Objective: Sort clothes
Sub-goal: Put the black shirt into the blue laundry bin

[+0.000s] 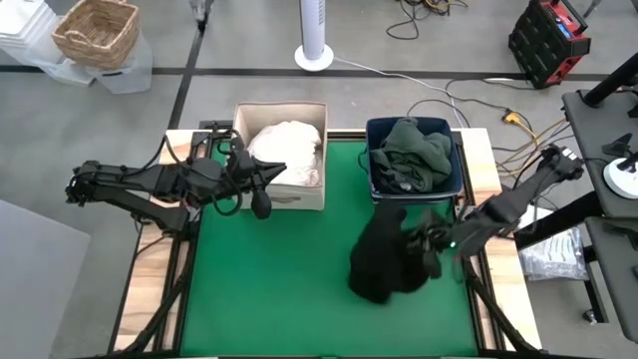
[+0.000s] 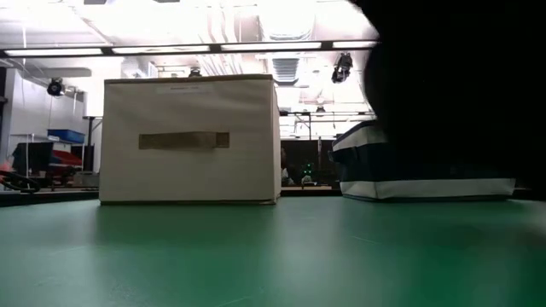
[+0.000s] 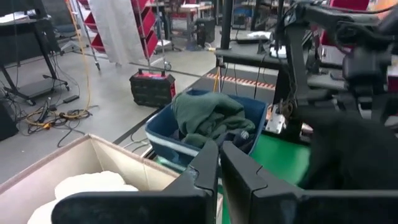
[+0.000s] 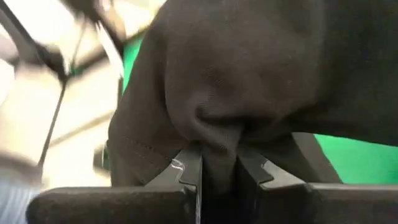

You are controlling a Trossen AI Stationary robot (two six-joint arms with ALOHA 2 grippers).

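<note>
A black garment [image 1: 384,257] hangs bunched over the green mat in front of the navy bin [image 1: 414,160], held by my right gripper [image 1: 431,247], which is shut on it. In the low view the black garment [image 2: 461,94] fills the right side. A dark green garment [image 1: 414,152] lies in the navy bin. White clothes [image 1: 287,150] fill the beige box [image 1: 282,160]. My left gripper [image 1: 261,189] hovers shut at the beige box's near edge, touching nothing. My right gripper pinches a bunched fold of the black garment [image 4: 217,140] between its two fingers [image 4: 186,171], coming from the table's right side. The cloth gathers into the gap in several layers. Most of the garment spreads beyond the fingers, toward the table's left.
The beige box [image 2: 189,141] and navy bin [image 2: 426,166] stand side by side at the mat's far edge. The near part of the green mat [image 1: 279,289] is bare. A wicker basket [image 1: 97,32], cables and a red-black case [image 1: 550,40] sit on the floor beyond the table.
</note>
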